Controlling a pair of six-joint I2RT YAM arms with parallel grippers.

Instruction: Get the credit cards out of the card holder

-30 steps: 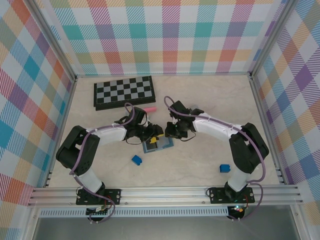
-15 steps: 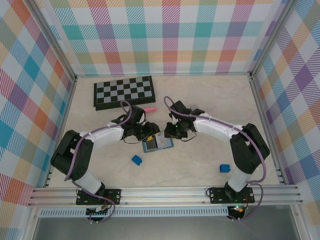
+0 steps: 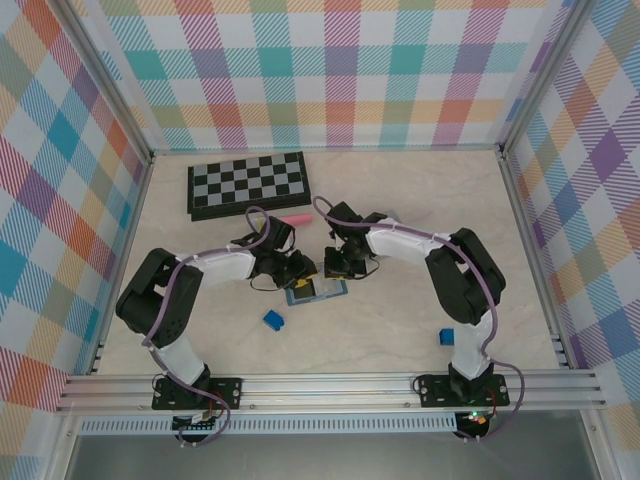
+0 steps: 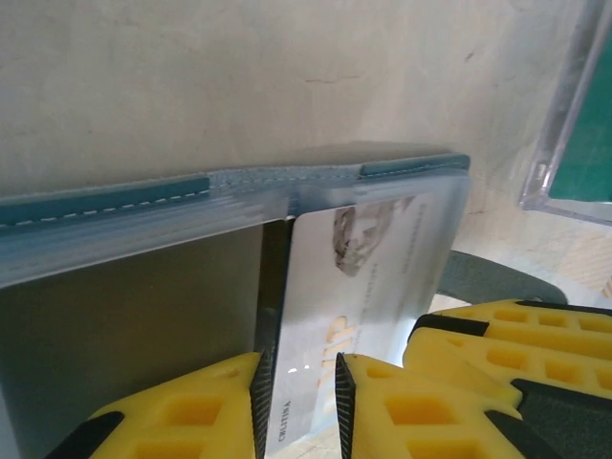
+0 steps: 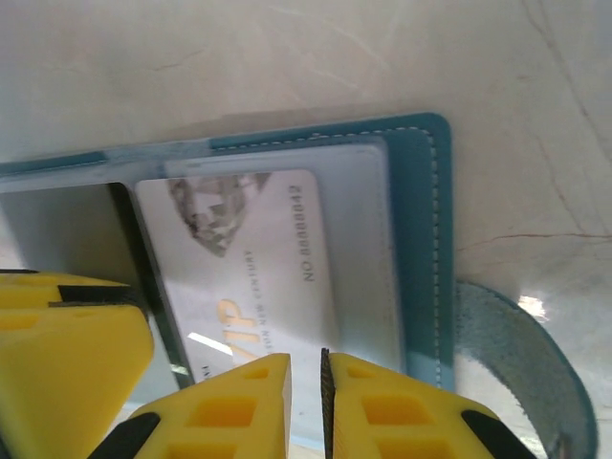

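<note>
- Two fingers of the left gripper (image 4: pixel 298 411) stood slightly apart, with the credit card (image 4: pixel 373 277) end in their gap; grip unconfirmed.
- Nearly together, the right gripper (image 5: pixel 306 406) fingers sat at the card holder (image 5: pixel 423 229) edge; hold unclear.
- The card was judged thin, stiff and slick: pinch its free end. The holder, soft and light, lay open on the table (image 3: pixel 420 190).

Bright, even overhead light, soft shadows; wrist close-ups blur the yellow fingers (image 4: pixel 191 406), with small glare on the surface (image 5: pixel 535 191).
</note>
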